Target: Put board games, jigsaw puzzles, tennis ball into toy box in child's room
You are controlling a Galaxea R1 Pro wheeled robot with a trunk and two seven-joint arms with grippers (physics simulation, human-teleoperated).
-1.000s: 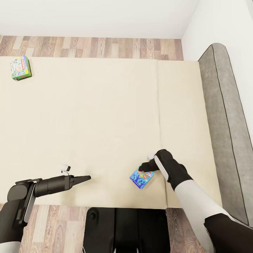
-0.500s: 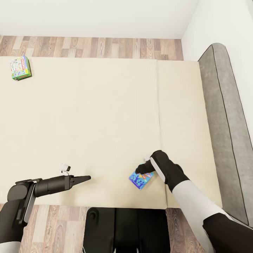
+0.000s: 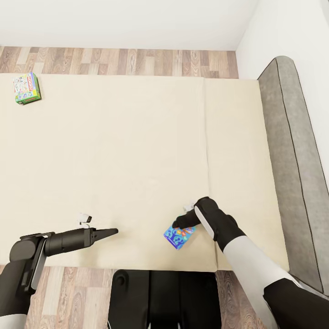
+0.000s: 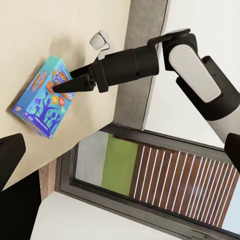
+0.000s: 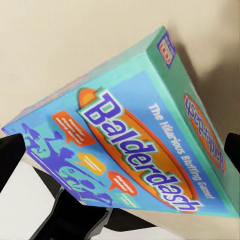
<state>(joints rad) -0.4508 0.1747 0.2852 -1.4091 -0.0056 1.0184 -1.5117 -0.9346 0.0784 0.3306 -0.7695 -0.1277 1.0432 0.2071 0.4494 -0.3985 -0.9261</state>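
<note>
The small blue board game (image 3: 178, 236), a "Balderdash" box (image 5: 125, 135), lies on the beige bed (image 3: 137, 151) near its front edge. My right gripper (image 3: 181, 223) is open over it, not gripping it. From the left wrist view the right gripper (image 4: 67, 85) has its open fingers over the box. The green-edged Monopoly board game (image 3: 26, 88) lies at the far left of the bed. Well to the left of the blue box, my left gripper (image 3: 112, 232) hovers low over the mattress, open and holding nothing.
A grey headboard (image 3: 292, 151) runs along the bed's right side against a white wall. Wood-plank floor (image 3: 128, 61) lies beyond the bed's far edge. My dark base (image 3: 160, 297) stands against the bed's front edge. A dark-framed window (image 4: 150, 185) appears in the left wrist view.
My right gripper has drawn back toward the bed's front edge and a little left, pushing the blue box a little along the bed. The left arm has stayed still.
</note>
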